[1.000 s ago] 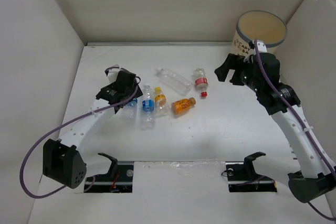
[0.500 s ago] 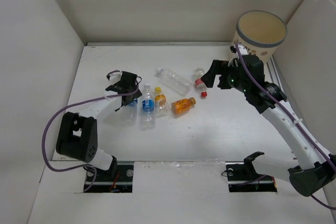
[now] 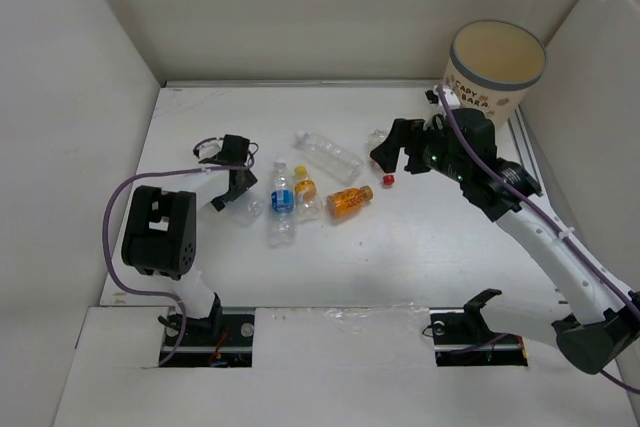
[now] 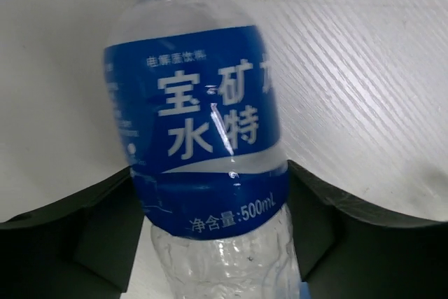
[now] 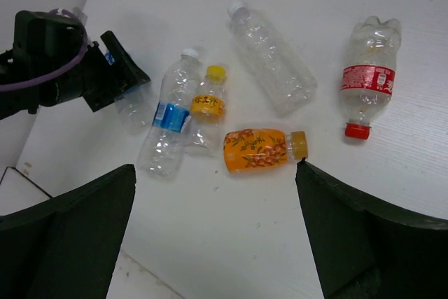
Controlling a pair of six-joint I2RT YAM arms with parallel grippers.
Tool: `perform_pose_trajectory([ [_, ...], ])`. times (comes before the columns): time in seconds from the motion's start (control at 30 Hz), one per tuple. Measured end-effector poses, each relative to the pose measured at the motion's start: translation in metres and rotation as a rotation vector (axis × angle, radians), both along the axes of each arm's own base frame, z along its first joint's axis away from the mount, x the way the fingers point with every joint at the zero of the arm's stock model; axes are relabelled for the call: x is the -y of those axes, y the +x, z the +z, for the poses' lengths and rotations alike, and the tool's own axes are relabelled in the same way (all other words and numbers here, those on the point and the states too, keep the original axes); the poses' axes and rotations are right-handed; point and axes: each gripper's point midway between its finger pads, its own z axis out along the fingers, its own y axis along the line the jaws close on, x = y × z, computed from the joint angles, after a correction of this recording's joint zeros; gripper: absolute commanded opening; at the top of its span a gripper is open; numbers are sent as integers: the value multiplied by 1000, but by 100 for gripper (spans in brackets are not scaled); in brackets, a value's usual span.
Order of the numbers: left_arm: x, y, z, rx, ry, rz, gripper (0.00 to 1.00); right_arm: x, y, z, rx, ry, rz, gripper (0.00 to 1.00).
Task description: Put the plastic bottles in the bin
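Now L claw [image 3: 240, 187] straddles blue-label bottle [image 4: 203, 138], far left of bin [image 3: 482, 97]; can't tell if clamped. R claw [image 3: 392, 147] wide apart, empty. Bottle prob. light, crushable, slick: grip mid-body, gently.

Overhead and right-wrist views share the bottles [image 3: 350, 202].

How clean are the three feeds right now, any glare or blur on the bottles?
Left wrist view: the blue-labelled bottle fills the frame, print sharp, one thin glare streak. Right wrist view: even light, soft shadows, the orange bottle crisp. Top view: evenly lit, no glare, small print unreadable.
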Motion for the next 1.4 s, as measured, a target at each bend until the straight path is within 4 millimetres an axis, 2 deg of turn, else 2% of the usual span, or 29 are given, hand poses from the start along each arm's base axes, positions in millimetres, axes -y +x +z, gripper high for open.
perform_pose_trajectory([
  [0.03, -3, 1, 0, 5, -5, 12, 52, -3, -1, 0, 1, 1, 8, 100],
  [0.13, -14, 10, 3, 41, -19, 56, 25, -14, -5, 0, 3, 4, 43, 100],
  [0.17, -15, 14, 4, 60, -27, 64, 11, -19, -6, -2, 1, 3, 58, 100],
  [0.27, -22, 16, 4, 69, -36, 93, 0, -35, -6, -7, -5, 4, 116, 100],
  [0.37, -20, 10, 14, 70, -34, 93, 0, -56, -6, -11, -7, 29, 200, 100],
  [0.47, 1, 9, 50, 143, -49, 27, 0, -80, -2, -15, -14, 69, 298, 100],
  [0.53, 29, 18, 94, 252, -78, -72, 0, -98, 2, -20, -33, 94, 356, 100],
  [0.67, 101, 32, 201, 520, -176, -302, 0, -138, 12, -26, -61, 147, 441, 100],
  [0.77, 151, 22, 265, 686, -273, -471, 0, -161, 14, -27, -75, 207, 481, 100],
  [0.8, 159, 18, 277, 721, -292, -515, 0, -166, 14, -25, -76, 227, 493, 100],
  [0.9, 172, 13, 305, 804, -364, -597, 0, -176, 12, 0, -20, 314, 533, 100],
  [1.03, 197, 1, 328, 875, -482, -718, 0, -183, 13, 38, 88, 428, 574, 100],
  [1.17, 210, -5, 347, 935, -552, -789, 0, -186, 8, 53, 118, 495, 618, 100],
  [1.3, 215, -13, 361, 986, -596, -820, 2, -190, 6, 58, 126, 532, 650, 83],
  [1.33, 216, -15, 364, 993, -602, -828, 6, -192, 5, 57, 117, 545, 659, 71],
  [1.37, 216, -16, 364, 996, -601, -835, 12, -192, 4, 58, 118, 551, 664, 66],
  [1.4, 216, -16, 365, 997, -602, -839, 17, -193, 4, 57, 108, 560, 664, 57],
])
